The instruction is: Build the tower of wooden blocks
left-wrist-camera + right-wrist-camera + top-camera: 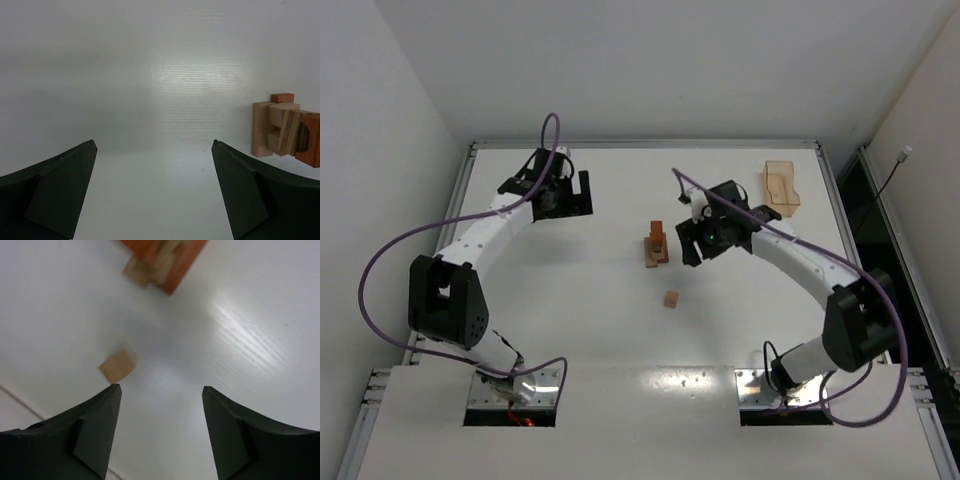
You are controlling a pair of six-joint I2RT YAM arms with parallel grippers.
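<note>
On the white bench (570, 330), the nearest piece is a lone tan cube (671, 298). It sits by itself toward the near middle, apart from the other blocks. In the right wrist view the cube (117, 366) lies just beyond the left finger's tip and touches nothing.

Farther in, at mid-bench, stands the tower (657, 245), a narrow pile of tan and reddish-brown blocks. The right tool (161, 387) hangs just to the right of it without touching. Its jaws are parted with only bare bench between them, and it grips nothing.

The left tool (154, 145) is farther back and well to the left. Its jaws are spread wide and it holds nothing. In its own view the tower (282, 130) shows at the right edge: a pale upright bar against a striped cube, with reddish pieces beside and behind.

A translucent tan tray (781, 187) lies at the far right of the bench, clear of both arms.
</note>
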